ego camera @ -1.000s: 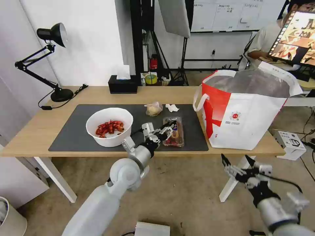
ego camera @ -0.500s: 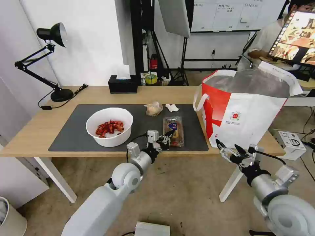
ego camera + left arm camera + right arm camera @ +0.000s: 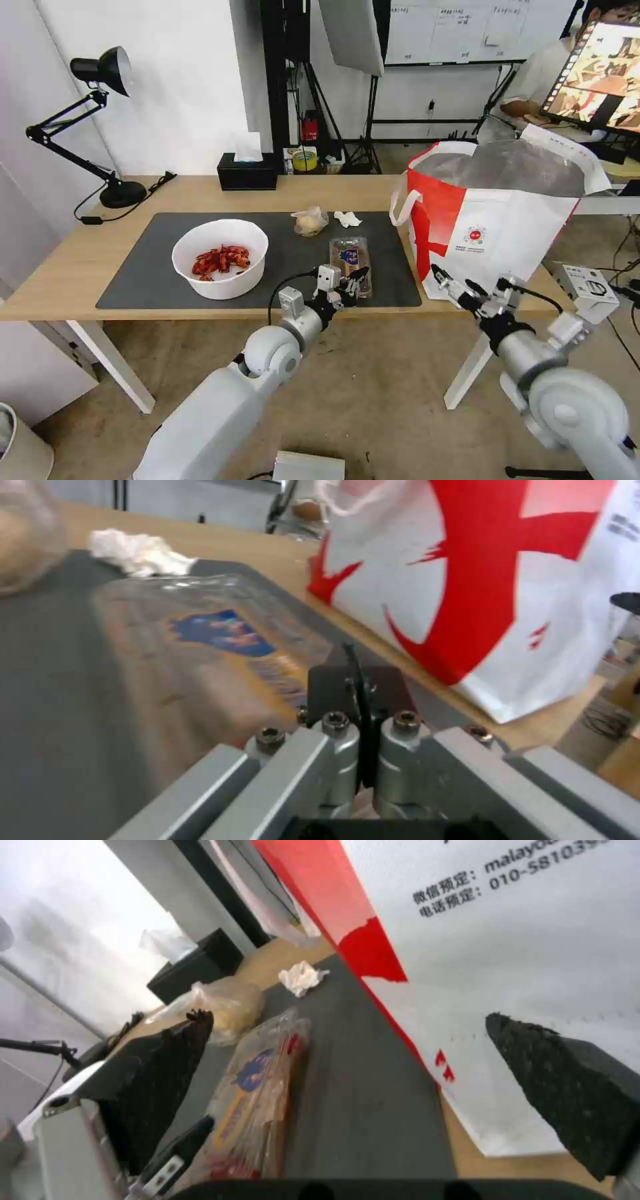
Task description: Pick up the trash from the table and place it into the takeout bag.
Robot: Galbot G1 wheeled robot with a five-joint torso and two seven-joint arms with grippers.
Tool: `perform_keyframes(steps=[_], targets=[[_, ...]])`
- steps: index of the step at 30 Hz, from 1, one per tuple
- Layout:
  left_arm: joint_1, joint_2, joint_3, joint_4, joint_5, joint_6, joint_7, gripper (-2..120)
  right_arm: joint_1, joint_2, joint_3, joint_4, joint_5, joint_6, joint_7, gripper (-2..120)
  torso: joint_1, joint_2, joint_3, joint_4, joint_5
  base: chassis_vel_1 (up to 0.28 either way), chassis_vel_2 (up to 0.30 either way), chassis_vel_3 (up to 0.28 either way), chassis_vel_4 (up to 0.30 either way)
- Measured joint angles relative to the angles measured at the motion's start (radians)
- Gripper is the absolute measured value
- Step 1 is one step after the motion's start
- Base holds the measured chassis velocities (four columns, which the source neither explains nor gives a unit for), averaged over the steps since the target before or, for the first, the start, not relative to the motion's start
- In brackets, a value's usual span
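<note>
1. The tabletop (image 3: 200,190) carries a dark mat (image 3: 153,267), and all the trash lies on that mat.
2. The bowl (image 3: 220,258) of red shells sits on the mat's left half.
3. The clear tray (image 3: 349,257) lies right of the bowl, close to the mat's near edge; its blue label shows in the left wrist view (image 3: 220,630).
4. The small bag with a beige lump (image 3: 310,221) rests behind the tray, and the tissue (image 3: 348,219) lies just beside that bag, toward the takeout bag.
5. The takeout bag (image 3: 493,227) stands upright on the tabletop's right end, mouth open, foil lining showing, well apart from the bowl and near the tray.
6. The left pincer (image 3: 353,281) hovers at the near end of the tray, at the tabletop's front edge. Its fingers are together, holding nothing; the left wrist view shows the two black pads pressed flat against each other.
7. The right pincer (image 3: 453,285) hangs in front of the takeout bag's lower left corner, at the tabletop's edge. Its fingers (image 3: 560,1090) stand wide apart and hold nothing.
8. In the right wrist view the tray (image 3: 260,1090) lies between the spread fingers, farther off, with the tissue (image 3: 301,977) and the small bag (image 3: 227,1007) beyond it.
9. A black tissue box (image 3: 247,175) stands at the tabletop's far edge, and a black desk lamp (image 3: 100,133) at its left end.
</note>
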Motion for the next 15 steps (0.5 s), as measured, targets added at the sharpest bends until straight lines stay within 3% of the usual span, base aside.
perform_keyframes(steps=[15], targets=[[0.089,0.021,-0.103,-0.045,0.019,0.007,0.002,0,0.178,0.005,-0.182,-0.099,0.041,-0.011,0.018,100,0.000,0.000,0.000,-0.0004,0.0000,0.000,0.000,0.000,0.000]])
